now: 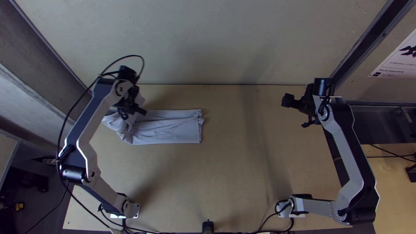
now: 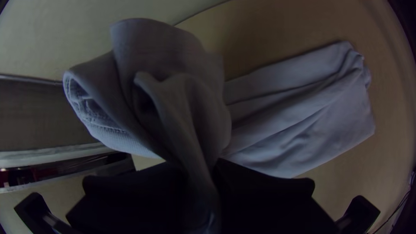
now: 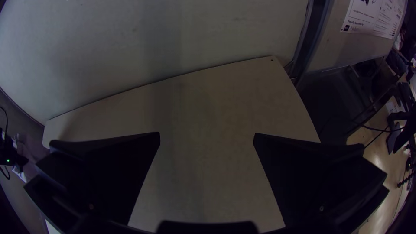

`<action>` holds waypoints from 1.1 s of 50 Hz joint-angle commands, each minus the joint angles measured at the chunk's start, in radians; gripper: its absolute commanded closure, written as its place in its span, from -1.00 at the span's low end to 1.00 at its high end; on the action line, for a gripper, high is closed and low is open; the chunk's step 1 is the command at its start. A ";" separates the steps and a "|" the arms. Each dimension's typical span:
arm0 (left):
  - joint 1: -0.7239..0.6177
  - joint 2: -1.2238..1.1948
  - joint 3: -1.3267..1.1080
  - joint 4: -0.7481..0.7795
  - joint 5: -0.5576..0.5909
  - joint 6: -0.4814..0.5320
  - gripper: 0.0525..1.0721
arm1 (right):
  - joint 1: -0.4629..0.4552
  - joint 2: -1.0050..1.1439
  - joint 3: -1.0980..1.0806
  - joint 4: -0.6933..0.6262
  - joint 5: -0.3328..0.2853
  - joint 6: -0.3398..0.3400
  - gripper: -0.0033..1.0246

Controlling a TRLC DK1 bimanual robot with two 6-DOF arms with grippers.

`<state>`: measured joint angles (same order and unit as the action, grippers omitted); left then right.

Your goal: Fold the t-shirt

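while the right gripper [image 3: 207,134] hangs at the upper right of the top view with its jaws wide apart and nothing between them, the left gripper [image 2: 196,167] has its jaws clamped on the gathered end of the t-shirt [image 1: 169,128].

shirt position: upper left of the top view, a long narrow strip on the worktop [image 1: 225,173]. free end points toward the middle of the frame and lies flat, creases running lengthwise, layers slightly out of line at its short edge. held end bunched: in the left wrist view it narrows to a twisted pinch at the jaws, with loose folds bulging beside it and a ribbed band [image 2: 123,141] curling around an opening. cannot tell whether that is neck or hem.

handling, my judgement: light, limp, thin knit. no stiffness to push against, nothing fragile. grips well enough in a pinch, but layers probably slide over one another, and a fast pull may drag the whole strip or skew the flat end.

where to hold: the present pinch looks deep and central, so it likely carries a twist into the fold. a corner or the outer edge, all layers together, would suit better. likely step: bring the bunched end over toward the flat one, low and slow, then smooth it.
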<state>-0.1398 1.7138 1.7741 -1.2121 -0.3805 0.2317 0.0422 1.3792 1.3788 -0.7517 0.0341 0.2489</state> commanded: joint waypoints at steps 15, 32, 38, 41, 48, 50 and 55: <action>-0.231 0.204 0.200 -0.115 -0.060 -0.218 0.95 | -0.034 -0.098 -0.130 0.002 0.006 -0.028 -0.93; -0.368 0.345 0.300 -0.144 -0.060 -0.290 0.94 | -0.044 -0.144 -0.207 0.051 0.004 -0.025 -0.93; -0.400 0.392 0.338 -0.145 -0.047 -0.315 0.63 | -0.019 -0.170 -0.244 0.091 0.004 -0.016 -0.93; -0.420 0.414 0.360 -0.150 -0.037 -0.327 -0.25 | -0.010 -0.178 -0.261 0.100 0.004 -0.011 -0.93; -0.468 0.492 0.433 -0.150 0.014 -0.379 -0.76 | 0.015 -0.186 -0.291 0.103 0.004 -0.008 -0.93; -0.483 0.520 0.487 -0.144 0.078 -0.400 -0.88 | 0.019 -0.186 -0.302 0.107 0.004 -0.008 -0.93; -0.506 0.541 0.573 -0.027 0.417 -0.506 -0.91 | 0.019 -0.186 -0.323 0.121 0.004 -0.002 -0.93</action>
<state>-0.6151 2.2379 2.2662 -1.3163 -0.1688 -0.1619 0.0525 1.2095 1.0924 -0.6479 0.0341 0.2317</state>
